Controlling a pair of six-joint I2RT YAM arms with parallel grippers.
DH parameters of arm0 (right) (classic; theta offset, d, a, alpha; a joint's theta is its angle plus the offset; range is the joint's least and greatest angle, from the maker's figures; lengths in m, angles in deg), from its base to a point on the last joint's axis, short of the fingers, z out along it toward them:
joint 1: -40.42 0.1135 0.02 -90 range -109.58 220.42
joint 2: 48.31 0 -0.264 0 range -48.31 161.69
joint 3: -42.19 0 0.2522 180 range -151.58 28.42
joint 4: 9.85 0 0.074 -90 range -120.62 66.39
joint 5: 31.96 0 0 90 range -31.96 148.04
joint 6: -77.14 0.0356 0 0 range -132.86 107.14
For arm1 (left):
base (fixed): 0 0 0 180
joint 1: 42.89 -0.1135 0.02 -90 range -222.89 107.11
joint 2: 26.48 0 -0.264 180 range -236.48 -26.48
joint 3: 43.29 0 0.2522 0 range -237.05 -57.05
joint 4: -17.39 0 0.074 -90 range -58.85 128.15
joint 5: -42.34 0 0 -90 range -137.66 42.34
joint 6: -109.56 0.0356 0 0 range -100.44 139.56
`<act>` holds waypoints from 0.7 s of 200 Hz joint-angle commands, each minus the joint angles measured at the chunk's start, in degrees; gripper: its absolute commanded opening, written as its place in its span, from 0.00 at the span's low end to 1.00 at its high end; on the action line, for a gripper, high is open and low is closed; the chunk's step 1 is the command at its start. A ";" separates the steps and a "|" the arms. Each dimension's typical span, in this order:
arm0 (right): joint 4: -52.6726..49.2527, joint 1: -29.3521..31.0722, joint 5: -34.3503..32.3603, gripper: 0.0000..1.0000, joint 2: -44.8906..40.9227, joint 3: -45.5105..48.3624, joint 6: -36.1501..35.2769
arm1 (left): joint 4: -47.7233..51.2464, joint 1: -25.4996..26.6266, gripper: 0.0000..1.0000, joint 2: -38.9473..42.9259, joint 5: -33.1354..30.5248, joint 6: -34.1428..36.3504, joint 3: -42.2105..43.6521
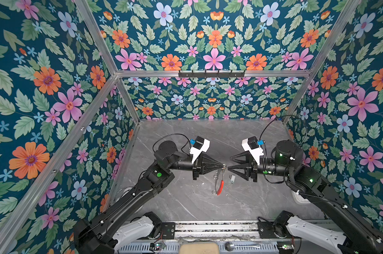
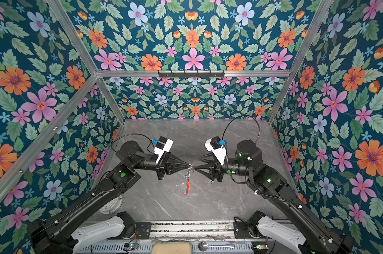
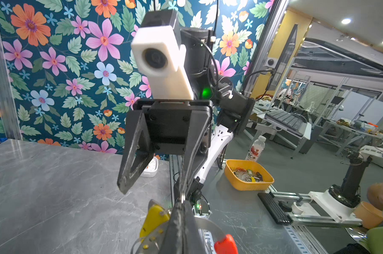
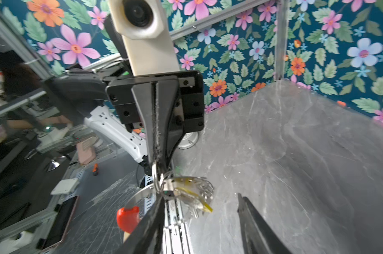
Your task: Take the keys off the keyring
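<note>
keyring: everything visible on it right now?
The keyring is a thin hoop that looks like silvery metal, with one red section. It hangs edge-on in both top views from the shut left gripper, which pinches its top. Small silver rings and keys, one yellow-tagged, cluster there. The open right gripper sits close beside it.

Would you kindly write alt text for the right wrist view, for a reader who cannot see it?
The shut left gripper holds up the keyring, its red section and the keys, one yellow-tagged, dangling above the grey marble table. The right gripper stands open in the foreground.
</note>
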 commanded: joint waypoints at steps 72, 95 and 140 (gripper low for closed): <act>5.12 -0.03 8.08 0.54 2.12 1.47 0.04 | -12.99 -0.01 0.00 -0.87 3.25 -7.74 1.44; 5.25 -0.10 6.53 0.54 2.81 1.03 0.20 | -13.17 -0.07 0.00 -0.86 3.67 -8.35 1.53; 5.61 -0.02 6.16 0.29 3.17 0.07 0.36 | -12.15 -0.08 0.00 -0.51 2.42 -8.22 1.81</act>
